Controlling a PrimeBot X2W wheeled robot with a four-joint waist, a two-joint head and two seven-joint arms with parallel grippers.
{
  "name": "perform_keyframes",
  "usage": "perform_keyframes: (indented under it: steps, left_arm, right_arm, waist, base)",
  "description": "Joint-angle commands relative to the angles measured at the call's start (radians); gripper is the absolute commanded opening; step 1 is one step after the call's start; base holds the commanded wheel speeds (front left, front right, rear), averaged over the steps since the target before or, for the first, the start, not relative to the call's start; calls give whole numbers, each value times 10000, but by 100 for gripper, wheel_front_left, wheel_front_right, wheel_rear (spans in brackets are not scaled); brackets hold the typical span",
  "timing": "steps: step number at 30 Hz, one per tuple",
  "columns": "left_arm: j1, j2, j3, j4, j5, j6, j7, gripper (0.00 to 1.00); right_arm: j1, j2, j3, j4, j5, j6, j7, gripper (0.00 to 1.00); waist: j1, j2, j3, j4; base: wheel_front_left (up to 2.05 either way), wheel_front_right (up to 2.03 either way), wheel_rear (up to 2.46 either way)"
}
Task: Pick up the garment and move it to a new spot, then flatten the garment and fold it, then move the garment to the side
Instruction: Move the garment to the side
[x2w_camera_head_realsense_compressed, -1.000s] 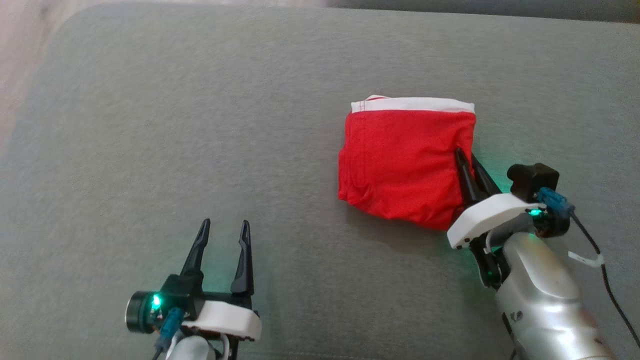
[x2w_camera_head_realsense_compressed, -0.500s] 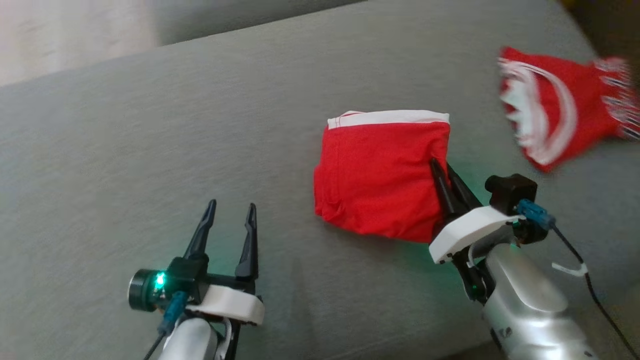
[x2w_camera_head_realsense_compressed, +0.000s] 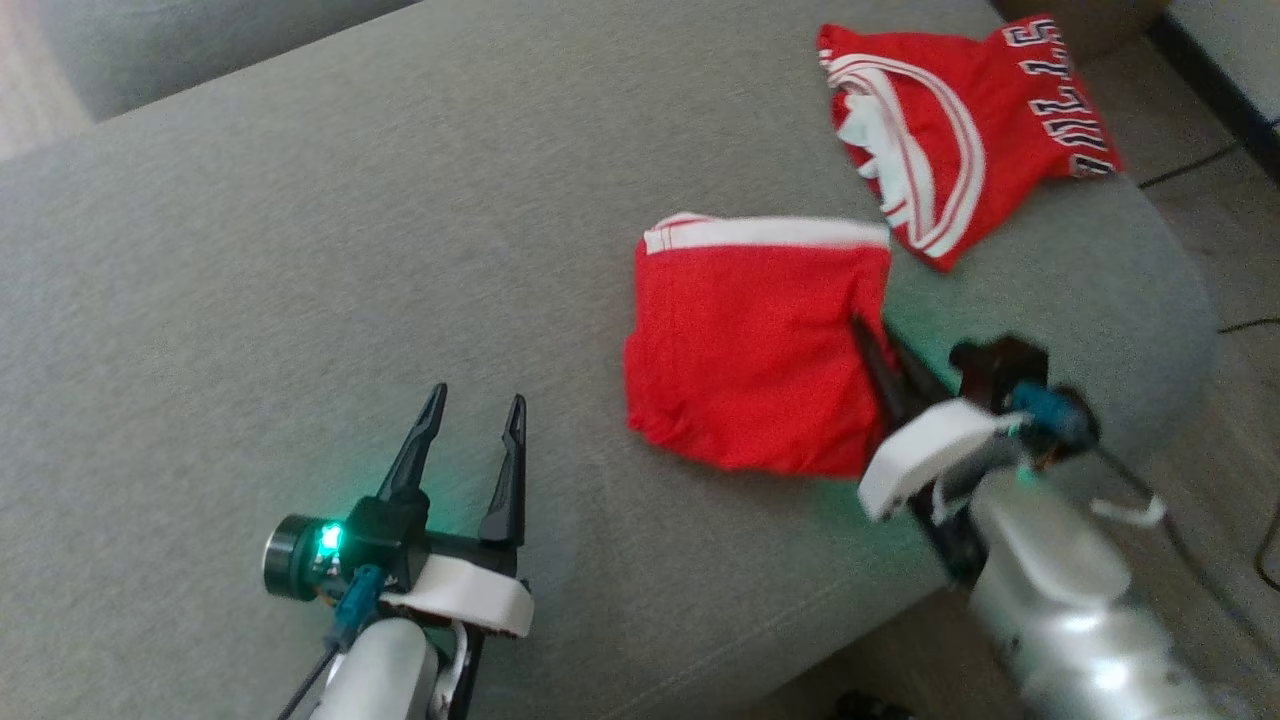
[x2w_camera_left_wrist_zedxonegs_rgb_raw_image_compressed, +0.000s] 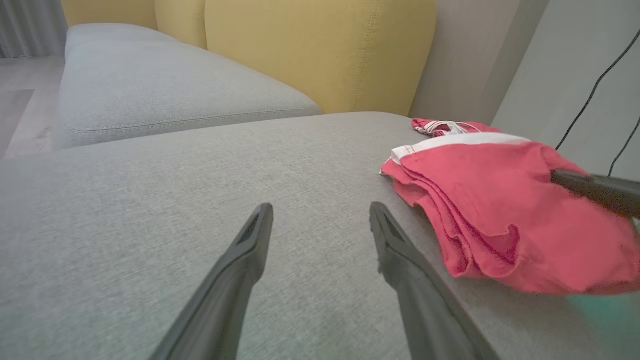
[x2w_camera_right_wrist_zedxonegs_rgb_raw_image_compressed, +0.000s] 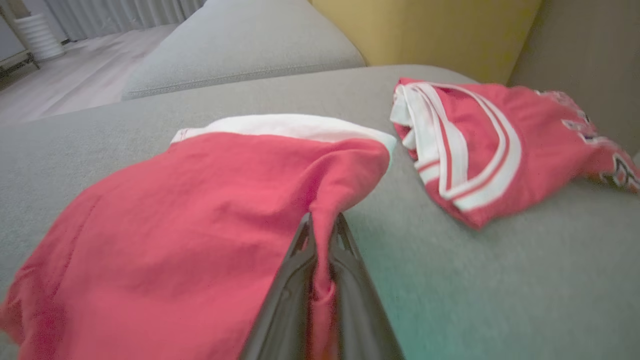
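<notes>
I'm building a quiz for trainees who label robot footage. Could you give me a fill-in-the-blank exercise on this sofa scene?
1. The right gripper is ____ on an edge of the folded red cloth garment with a white waistband.
2. The left gripper is above the grey fabric sofa cushion with its jaws ____.
3. Counting the red jersey with white stripes, ____ garments lie on the cushion.
Missing words: shut; open; two.
</notes>
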Motion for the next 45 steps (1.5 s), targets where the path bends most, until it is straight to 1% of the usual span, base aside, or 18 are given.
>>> perform_keyframes:
  steps: [1, 5, 12, 16, 20, 21, 22, 23, 24, 25, 27, 29, 31, 33, 35, 38, 41, 45]
  left_arm:
    - [-351, 54, 246, -238, 140, -38, -95, 100]
    - [-407, 54, 260, -227, 173, -91, -95, 100]
    - [-443, 54, 368, -334, 234, -119, -95, 100]
    - [-477, 54, 418, -408, 261, -137, -95, 100]
    - [-500, 54, 452, -437, 298, -163, -95, 100]
    - [-517, 54, 467, -442, 315, -172, -95, 100]
    - [-539, 54, 489, -441, 330, -178, -95, 100]
    - [-566, 54, 509, -436, 338, -175, -95, 100]
    - [-566, 54, 509, -436, 338, -175, -95, 100]
    - [-606, 54, 525, -424, 336, -174, -95, 100]
    - [-702, 54, 551, -377, 330, -167, -95, 100]
    - [-802, 54, 579, -370, 332, -122, -95, 100]
    - [-836, 54, 603, -378, 292, -65, -95, 100]
    - [-814, 54, 650, -401, 253, 17, -95, 100]
    - [-760, 54, 725, -427, 214, 112, -95, 100]
    - [-651, 54, 877, -457, 164, 230, -95, 100]
    - [-543, 54, 992, -511, 157, 311, -95, 100]
    - [-337, 54, 1176, -533, 110, 412, -95, 100]
  right_arm:
    - [-976, -219, 24, -161, -374, 33, -40, 0]
    - [-2001, -1046, -331, 511, -996, 33, -40, 0]
    - [-3664, -2916, -1356, 2061, -2104, 33, 174, 0]
    - [-4184, -3777, -2082, 2650, -2616, 33, 213, 0]
    - [-4530, -4310, -2912, 3003, -3301, 33, 223, 0]
    - [-4589, -4437, -3119, 3018, -3609, 33, 229, 13]
    - [-4629, -4518, -3384, 3028, -3911, 33, 285, 78]
    - [-4659, -4548, -3777, 2990, -4154, 33, 312, 100]
    - [-4659, -4548, -3777, 2990, -4154, 33, 312, 100]
    - [-4657, -4558, -4171, 2875, -4450, 33, 292, 100]
    - [-4592, -4381, -4824, 2544, -5057, 33, 233, 100]
    - [-4507, -3962, -5514, 2096, -5432, 33, 110, 100]
    - [-4416, -3314, -5960, 1628, -5606, 33, 11, 100]
    - [-4321, -2528, -6112, 1037, -5544, 33, -26, 100]
    - [-4028, -1774, -5807, 121, -5447, 33, -33, 100]
    - [-3377, -837, -5292, -997, -4877, 33, -36, 100]
    - [-2606, -295, -4390, -1924, -4198, 33, -37, 100]
    - [-1553, 13, -3460, -2610, -3275, 33, -38, 100]
  waist:
    - [-1, 0, 203, 369]
    - [-1, 0, 457, 994]
    - [-1, 0, 873, 2017]
    - [-1, 0, 1034, 2372]
    - [-1, 0, 1147, 2525]
    - [-1, 0, 1177, 2544]
    - [-1, 0, 1195, 2549]
    - [-1, 0, 1215, 2547]
    - [-1, 0, 1215, 2547]
    - [-1, 0, 1236, 2547]
    - [-1, 0, 1232, 2550]
    - [-1, 0, 1167, 2562]
    - [-1, 0, 1046, 2598]
    - [-1, 0, 918, 2651]
    - [-1, 0, 793, 2740]
    - [-1, 0, 596, 2973]
    - [-1, 0, 408, 3306]
    - [-1, 0, 118, 3758]
  base:
    - [0, 0, 0]
    - [0, 0, 0]
    - [0, 0, 0]
    - [0, 0, 0]
    - [0, 0, 0]
    - [0, 0, 0]
    - [0, 0, 0]
    - [0, 0, 0]
    - [0, 0, 0]
    - [0, 0, 0]
    - [0, 0, 0]
    - [0, 0, 0]
    - [0, 0, 0]
    - [0, 0, 0]
    - [0, 0, 0]
    - [0, 0, 0]
    - [0, 0, 0]
    - [0, 0, 0]
